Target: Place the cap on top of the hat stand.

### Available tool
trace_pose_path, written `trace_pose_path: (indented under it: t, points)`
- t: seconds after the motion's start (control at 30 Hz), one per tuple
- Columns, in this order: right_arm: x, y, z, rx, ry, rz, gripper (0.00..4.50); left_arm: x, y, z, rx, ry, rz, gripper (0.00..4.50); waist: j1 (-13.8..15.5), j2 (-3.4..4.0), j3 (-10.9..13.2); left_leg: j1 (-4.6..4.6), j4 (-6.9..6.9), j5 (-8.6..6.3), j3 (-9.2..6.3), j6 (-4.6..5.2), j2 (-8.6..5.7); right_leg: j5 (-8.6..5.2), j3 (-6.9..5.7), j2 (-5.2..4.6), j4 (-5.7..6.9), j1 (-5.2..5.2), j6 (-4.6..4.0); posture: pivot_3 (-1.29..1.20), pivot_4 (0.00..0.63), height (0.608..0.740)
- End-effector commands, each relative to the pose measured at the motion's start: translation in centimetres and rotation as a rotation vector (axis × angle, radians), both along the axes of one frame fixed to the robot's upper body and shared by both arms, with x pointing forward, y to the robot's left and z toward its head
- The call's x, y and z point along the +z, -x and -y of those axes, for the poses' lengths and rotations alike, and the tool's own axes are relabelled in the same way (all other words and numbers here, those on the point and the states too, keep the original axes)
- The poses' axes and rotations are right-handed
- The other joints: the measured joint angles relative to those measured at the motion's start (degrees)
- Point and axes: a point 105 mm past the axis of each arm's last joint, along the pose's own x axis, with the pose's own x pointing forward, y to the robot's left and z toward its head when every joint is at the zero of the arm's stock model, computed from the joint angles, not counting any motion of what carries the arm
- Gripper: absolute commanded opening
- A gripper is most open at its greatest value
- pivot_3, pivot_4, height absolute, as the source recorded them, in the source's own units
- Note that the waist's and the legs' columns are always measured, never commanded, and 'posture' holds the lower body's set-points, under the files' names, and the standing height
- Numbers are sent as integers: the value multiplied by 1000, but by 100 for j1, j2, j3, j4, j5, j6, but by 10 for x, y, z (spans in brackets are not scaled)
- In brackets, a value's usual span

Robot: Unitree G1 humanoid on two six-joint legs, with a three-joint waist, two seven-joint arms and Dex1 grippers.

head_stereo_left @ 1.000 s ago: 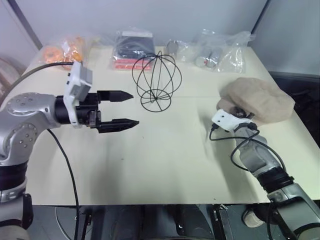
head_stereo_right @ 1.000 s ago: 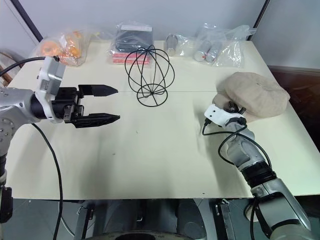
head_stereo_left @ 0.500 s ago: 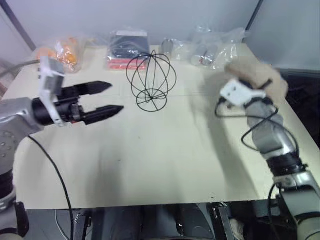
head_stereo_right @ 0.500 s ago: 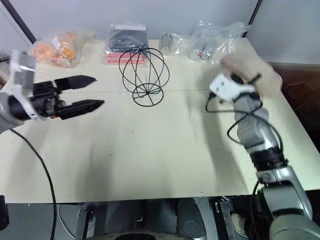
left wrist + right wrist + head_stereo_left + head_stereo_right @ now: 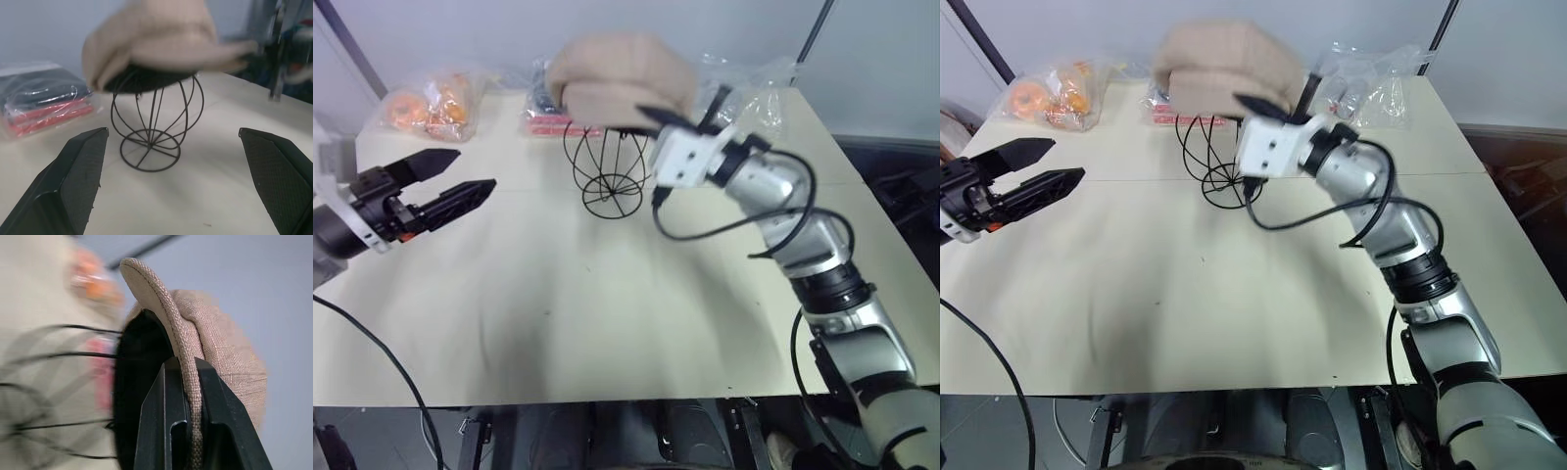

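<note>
Right gripper [image 5: 188,396] fingers pinched on cap [image 5: 619,78] rim, over hat stand [image 5: 612,171]. Centre crown, lower straight, then release. Left gripper [image 5: 445,181] fingers wide apart, empty.

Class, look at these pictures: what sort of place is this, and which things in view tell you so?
Probably a robot test bench in a lab or workshop: a plain table against bare walls, bagged props lined along its far edge, and a wire hat stand set out with a cap for practice.
</note>
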Motion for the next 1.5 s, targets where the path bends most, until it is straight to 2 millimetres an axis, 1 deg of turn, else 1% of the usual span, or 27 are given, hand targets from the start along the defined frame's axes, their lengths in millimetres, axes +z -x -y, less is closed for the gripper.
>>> trace_pose_path:
  t: [0.03, 0.13, 0.37, 0.47, 0.67, 0.7, 0.77, 0.83, 0.97, 1.07, 1.1, 1.13, 1.2, 1.23, 1.27, 1.3, 1.33, 1.37, 1.4, 1.43, 1.5]
  points:
    - [-8, 11, -15, 66, 60, 62, 44, 13, 9, 1, 4, -23, 58, 4500, -25, 0, 0, 0, -2, 0, 0, -1, 0, 0, 0, 0, 1, -2, 0, 0, 150, 740]
    - [-26, 11, -21, 63, 159, 104, 44, 12, 10, 0, 7, -29, 55, 4500, -47, 0, 0, 0, -4, 1, 1, -3, 0, 0, 0, 3, 2, -6, 0, 0, 150, 740]
    - [-40, -2, -28, 0, 253, 189, 44, 6, 6, 6, -14, -55, 44, 4500, -50, 0, 0, 1, -8, 5, 2, -10, 1, 0, 0, 6, 4, -11, -1, 0, 150, 740]
    - [-45, -5, -26, -16, 257, 179, 1055, 3, 5, 9, -34, -73, 37, 4500, -44, 0, 0, 1, -8, 6, 2, -11, 0, 0, 0, 6, 4, -10, -2, 0, 150, 740]
    - [-60, -4, -15, -47, 265, 139, 4162, 2, 0, 17, -83, -103, 32, 4500, -31, 0, 0, 1, -8, 6, 0, -12, -1, 0, -1, 5, 3, -6, -2, 0, 150, 740]
    - [-62, -3, -13, -53, 265, 133, 4442, 2, -2, 18, -89, -103, 31, 4500, -28, 0, 0, 1, -8, 6, 0, -12, -2, 0, -1, 5, 3, -6, -2, 0, 150, 740]
    - [-67, 1, -7, -53, 272, 110, 4442, 1, -3, 20, -107, -114, 27, 4500, -38, 0, 0, 1, -7, 6, 1, -12, -2, 0, 0, 5, 3, -6, -2, 0, 150, 740]
    - [-71, 8, 2, -46, 288, 95, 4442, 0, -4, 22, -125, -128, 23, 4500, -31, 0, 0, 1, -8, 6, 1, -11, -2, 0, 0, 5, 4, -7, -2, 0, 150, 740]
    - [-66, 20, 33, -71, 301, 77, 4442, -4, -10, 31, -153, -179, 34, 4500, -14, 0, 0, 1, -7, 6, 2, -11, -3, 0, 0, 5, 2, -4, -1, 0, 150, 740]
    - [-50, 29, 57, -91, 268, 69, 4442, -9, -10, 45, -208, -260, 56, 4500, 3, -1, 1, 1, -6, 6, 5, -11, -4, 0, 0, 5, 2, -1, -1, 0, 150, 740]
    - [-41, 30, 65, -104, 224, 41, 4442, -10, -10, 50, -226, -285, 66, 4500, 2, -1, 1, 1, -5, 6, 7, -11, -3, 0, 0, 5, 1, 0, -2, 0, 150, 740]
    - [-32, 33, 76, -113, 174, -24, 4442, -12, -9, 52, -242, -316, 73, 4500, 1, -1, 1, 1, -5, 6, 7, -11, -3, 0, 0, 5, 2, 0, -2, 0, 150, 740]
    - [-22, 37, 93, -116, 104, -155, 4442, -15, -8, 53, -260, -363, 74, 4500, -15, 0, 2, 1, -6, 6, 6, -10, 0, 0, -1, 7, 2, 0, -2, 0, 150, 740]
    - [-20, 39, 102, -115, 69, -240, 4442, -17, -7, 51, -264, -379, 69, 4500, -24, 0, 2, 2, -7, 6, 5, -10, 1, 0, 0, 8, 2, -1, -2, 0, 150, 740]
    - [-16, 43, 116, -104, 24, -389, 4442, -18, -9, 43, -249, -386, 55, 4500, -24, 1, 3, 2, -8, 5, 4, -10, 3, 0, 0, 8, 2, -1, -1, 0, 150, 740]
    - [-13, 48, 124, -81, -6, -496, 4442, -19, -9, 38, -238, -390, 45, 4500, -21, 4, 4, 2, -8, 5, 4, -9, 3, 0, 0, 8, 2, -1, -2, 0, 150, 740]
    - [-8, 56, 135, -41, -31, -642, 4442, -19, -11, 29, -219, -386, 26, 4500, -15, 7, 6, 2, -8, 4, 3, -8, 5, 0, 0, 7, 1, 1, -2, 0, 150, 740]
    - [-3, 63, 141, -5, -45, -736, 4442, -20, -11, 23, -207, -383, 14, 4500, -12, 11, 9, 3, -7, 4, 4, -6, 6, -1, 0, 6, 1, 2, -3, 0, 150, 740]
    - [6, 65, 152, 8, -93, -832, 4442, -18, -11, 13, -185, -371, 3, 4500, -14, 11, 9, 3, -7, 3, 4, -5, 14, -2, 0, 4, 0, 2, -5, 0, 150, 740]
    - [16, 64, 164, 17, -153, -905, 4442, -15, -12, 1, -153, -355, -5, 4500, -36, 11, 9, 5, -7, 3, 3, -4, 15, -4, -2, 6, 0, 4, -9, 0, 150, 740]
    - [28, 61, 177, 26, -227, -969, 4442, -11, -12, -12, -120, -333, -9, 4500, -53, 12, 10, 8, -7, 2, 7, -3, 23, -11, -1, 7, -3, 1, -22, 0, 150, 740]
